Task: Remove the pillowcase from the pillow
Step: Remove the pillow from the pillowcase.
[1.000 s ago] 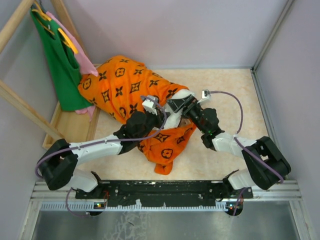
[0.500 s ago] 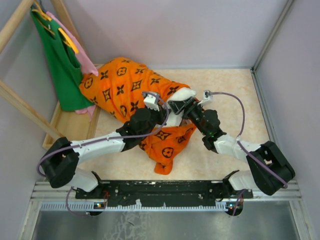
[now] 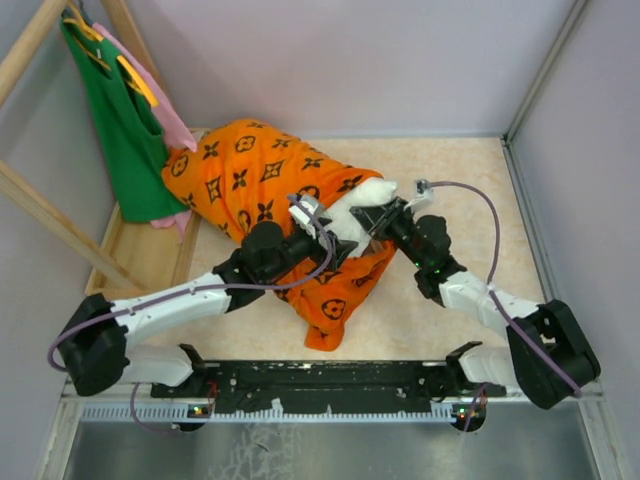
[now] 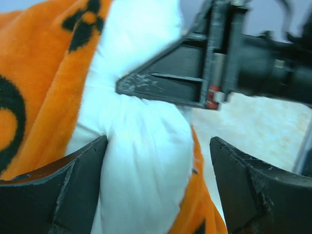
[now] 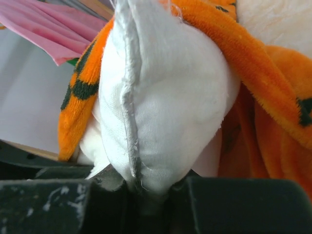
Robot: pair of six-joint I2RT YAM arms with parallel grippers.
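L: Left arm lies low across the table [image 3: 450, 300], wrist at centre. My left gripper [image 4: 158, 146] is spread wide and holds nothing. The pillow [image 4: 146, 161] bulges between my fingers [image 4: 58, 190], with the pillowcase [image 4: 44, 97] on its left.

R: Right arm angles in from the right, meeting yours. My right gripper [image 5: 146, 197] is clamped on the pillow's bare seamed corner. The pillowcase is bunched behind it, mid-table.

A green tank top [image 3: 125, 135] hangs on a wooden rack [image 3: 48, 220]. A pink garment [image 3: 170, 125] hangs just behind it. Both are on yellow hangers [image 3: 135, 80].
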